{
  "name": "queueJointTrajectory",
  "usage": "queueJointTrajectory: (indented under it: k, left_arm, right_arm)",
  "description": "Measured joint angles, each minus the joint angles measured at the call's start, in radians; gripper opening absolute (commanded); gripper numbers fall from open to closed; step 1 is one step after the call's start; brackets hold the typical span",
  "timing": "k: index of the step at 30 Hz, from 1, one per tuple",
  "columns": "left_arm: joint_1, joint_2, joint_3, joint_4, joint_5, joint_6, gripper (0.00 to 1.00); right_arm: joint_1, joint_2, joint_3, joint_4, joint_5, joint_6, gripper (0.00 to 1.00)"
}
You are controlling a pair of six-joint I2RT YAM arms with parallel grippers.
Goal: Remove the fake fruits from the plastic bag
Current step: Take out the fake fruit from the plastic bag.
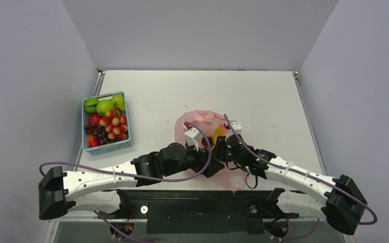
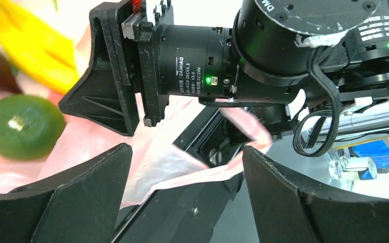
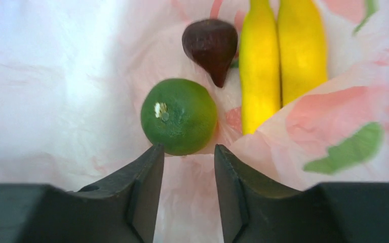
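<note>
The pink plastic bag (image 1: pixel 198 119) lies at the table's middle, with both grippers at its near side. In the right wrist view a plain green round fruit (image 3: pixel 179 115), yellow bananas (image 3: pixel 278 55) and a dark maroon fig-shaped fruit (image 3: pixel 211 46) lie inside the bag (image 3: pixel 55 76). My right gripper (image 3: pixel 185 152) is open inside the bag, its tips just short of the green fruit and empty. My left gripper (image 2: pixel 186 152) is open wide, with the bag's pink edge (image 2: pixel 157 162) loose between its fingers. The left wrist view also shows the green fruit (image 2: pixel 23 126) and bananas (image 2: pixel 30 45).
A light-blue basket (image 1: pixel 107 147) at the left edge holds green apples, a red-yellow cluster (image 1: pixel 114 124), dark grapes and a striped green ball (image 1: pixel 90 105). The right arm's wrist (image 2: pixel 263 45) is close in front of my left gripper. Grey walls stand around the table.
</note>
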Motion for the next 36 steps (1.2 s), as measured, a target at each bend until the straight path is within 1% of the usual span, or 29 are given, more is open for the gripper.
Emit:
queueJointTrajectory:
  k: [1, 2, 6, 9, 10, 14, 19, 22, 23, 25, 27, 29, 30, 31, 32, 33, 34, 35, 36]
  left_arm:
    - [-0.015, 0.018, 0.030, -0.002, -0.018, 0.014, 0.77]
    - [-0.027, 0.030, 0.054, -0.004, -0.031, 0.029, 0.77]
    - [-0.080, 0.058, 0.136, -0.007, -0.094, 0.086, 0.76]
    - [-0.098, 0.060, 0.137, -0.012, -0.127, 0.107, 0.76]
    - [-0.100, 0.063, 0.136, -0.017, -0.137, 0.111, 0.76]
    - [-0.100, 0.091, 0.134, -0.039, -0.192, 0.126, 0.76]
    - [-0.100, 0.145, 0.133, -0.081, -0.254, 0.135, 0.76]
    - [-0.100, 0.157, 0.127, -0.097, -0.300, 0.134, 0.76]
    - [-0.098, 0.158, 0.109, -0.107, -0.341, 0.131, 0.76]
    - [-0.091, 0.160, 0.101, -0.108, -0.350, 0.128, 0.76]
    - [-0.074, 0.167, 0.083, -0.108, -0.356, 0.121, 0.76]
    - [-0.051, 0.185, 0.071, -0.108, -0.357, 0.115, 0.76]
    - [-0.038, 0.198, 0.070, -0.109, -0.356, 0.114, 0.76]
    - [-0.024, 0.214, 0.070, -0.108, -0.355, 0.114, 0.76]
    - [-0.013, 0.228, 0.070, -0.107, -0.353, 0.114, 0.76]
    - [-0.001, 0.241, 0.070, -0.108, -0.351, 0.114, 0.75]
    - [0.008, 0.251, 0.071, -0.108, -0.347, 0.114, 0.75]
    - [0.020, 0.263, 0.074, -0.109, -0.340, 0.114, 0.75]
    - [0.029, 0.275, 0.079, -0.112, -0.335, 0.115, 0.75]
  right_arm:
    - [-0.016, -0.043, 0.000, -0.011, -0.004, 0.005, 0.45]
    - [-0.031, -0.082, 0.000, -0.023, -0.009, 0.011, 0.50]
    - [-0.081, -0.217, 0.004, -0.089, -0.040, 0.023, 0.59]
    - [-0.097, -0.281, 0.028, -0.172, -0.059, 0.018, 0.64]
    - [-0.100, -0.299, 0.039, -0.201, -0.063, 0.014, 0.67]
    - [-0.107, -0.360, 0.086, -0.317, -0.053, -0.016, 0.75]
    - [-0.131, -0.401, 0.171, -0.451, -0.004, -0.066, 0.78]
    - [-0.136, -0.398, 0.185, -0.486, 0.041, -0.079, 0.79]
    - [-0.138, -0.388, 0.185, -0.515, 0.069, -0.077, 0.80]
    - [-0.138, -0.381, 0.180, -0.514, 0.080, -0.072, 0.80]
    - [-0.138, -0.358, 0.132, -0.470, 0.087, -0.058, 0.80]
    - [-0.138, -0.325, 0.064, -0.411, 0.070, -0.048, 0.73]
    - [-0.138, -0.310, 0.038, -0.385, 0.059, -0.043, 0.62]
    - [-0.138, -0.279, 0.007, -0.347, 0.045, -0.036, 0.53]
    - [-0.137, -0.241, -0.017, -0.315, 0.032, -0.031, 0.38]
    - [-0.135, -0.203, -0.037, -0.283, 0.020, -0.025, 0.32]
    - [-0.127, -0.171, -0.050, -0.258, 0.016, -0.023, 0.20]
    - [-0.117, -0.150, -0.058, -0.239, 0.013, -0.017, 0.13]
    - [-0.086, -0.132, -0.063, -0.217, 0.023, -0.007, 0.02]
